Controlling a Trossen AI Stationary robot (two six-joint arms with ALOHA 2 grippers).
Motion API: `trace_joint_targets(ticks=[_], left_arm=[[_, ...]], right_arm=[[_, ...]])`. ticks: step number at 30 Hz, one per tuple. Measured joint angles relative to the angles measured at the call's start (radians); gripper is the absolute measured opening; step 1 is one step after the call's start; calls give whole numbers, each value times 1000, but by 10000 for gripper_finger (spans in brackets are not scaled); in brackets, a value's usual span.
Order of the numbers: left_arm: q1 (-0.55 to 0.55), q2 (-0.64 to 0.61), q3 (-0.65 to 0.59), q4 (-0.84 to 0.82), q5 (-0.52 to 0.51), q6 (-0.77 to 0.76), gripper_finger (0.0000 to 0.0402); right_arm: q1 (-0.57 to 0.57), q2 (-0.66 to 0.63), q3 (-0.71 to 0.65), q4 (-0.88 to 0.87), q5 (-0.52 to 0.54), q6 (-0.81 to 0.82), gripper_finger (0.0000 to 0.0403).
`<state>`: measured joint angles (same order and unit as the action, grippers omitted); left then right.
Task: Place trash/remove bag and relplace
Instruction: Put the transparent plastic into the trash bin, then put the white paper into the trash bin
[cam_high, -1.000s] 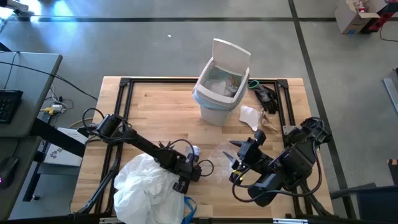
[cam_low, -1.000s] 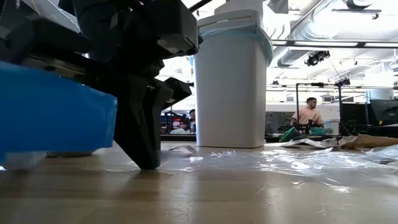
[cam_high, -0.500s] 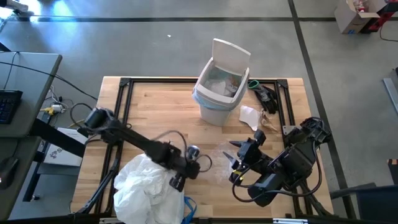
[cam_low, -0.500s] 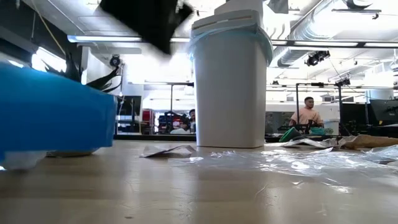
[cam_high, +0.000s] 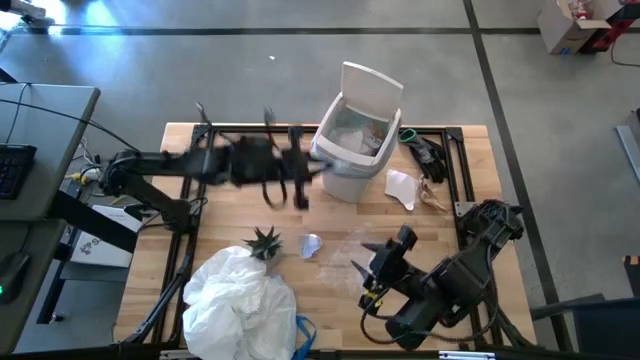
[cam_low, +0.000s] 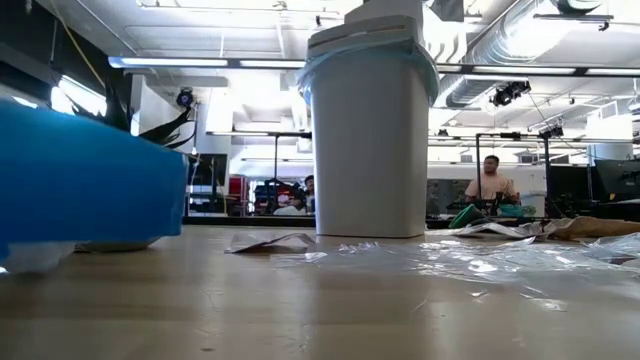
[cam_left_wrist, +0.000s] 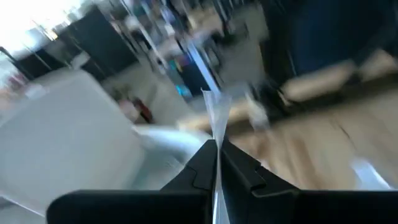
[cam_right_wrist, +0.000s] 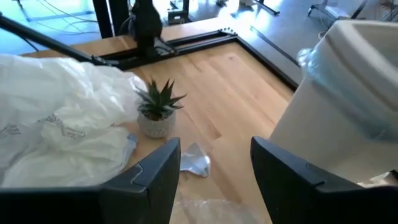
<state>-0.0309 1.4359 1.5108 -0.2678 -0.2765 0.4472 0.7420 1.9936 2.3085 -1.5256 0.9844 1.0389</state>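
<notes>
Left gripper (cam_high: 300, 185) raised and blurred just beside the white plastic swing-lid bin (cam_high: 352, 150), on the bin's left in the high view; fingers (cam_left_wrist: 239, 171) clenched on a thin sliver of clear crinkled plastic wrapper (cam_left_wrist: 216, 118) standing up between the tips in the left wrist view. Bin upright at the far middle of the pale wooden table (cam_high: 235, 215), lined with a translucent light-blue plastic bag (cam_low: 425, 62) folded over the rim; pale scraps visible inside from above, kind not discernible. Right gripper (cam_high: 372, 272) high over the near right of the table, jaws spread apart, nothing between them. Sheet of clear crinkled plastic film (cam_low: 480, 262) flat on the wood just beside the right gripper, well apart from the bin. Small crumpled pale-blue scrap (cam_right_wrist: 196, 162) on the wood near a small green spiky plant in a white pot (cam_right_wrist: 157, 107). White paper scrap (cam_high: 402, 187) and crumpled brown paper piece (cam_high: 436, 199) lying right of the bin. Large crumpled white plastic bag (cam_high: 238, 300) heaped at the near left corner, touching the plant pot. Person seated in the room (cam_low: 491, 183) beyond the table.
</notes>
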Motion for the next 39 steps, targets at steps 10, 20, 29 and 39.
trace_joint_targets(ticks=[10, 20, 29, 39], left_arm=[[332, 169, 176, 30, 329, -119, 0], [397, 323, 253, -72, 390, -183, 56], [391, 293, 266, -74, 428, -224, 170], [374, 192, 265, -163, 459, -229, 193]], right_arm=[[24, 95, 0, 5, 1, 78, 183], [31, 110, 0, 32, 4, 89, 183], [32, 110, 0, 24, 11, 87, 183], [29, 123, 0, 22, 8, 142, 183]])
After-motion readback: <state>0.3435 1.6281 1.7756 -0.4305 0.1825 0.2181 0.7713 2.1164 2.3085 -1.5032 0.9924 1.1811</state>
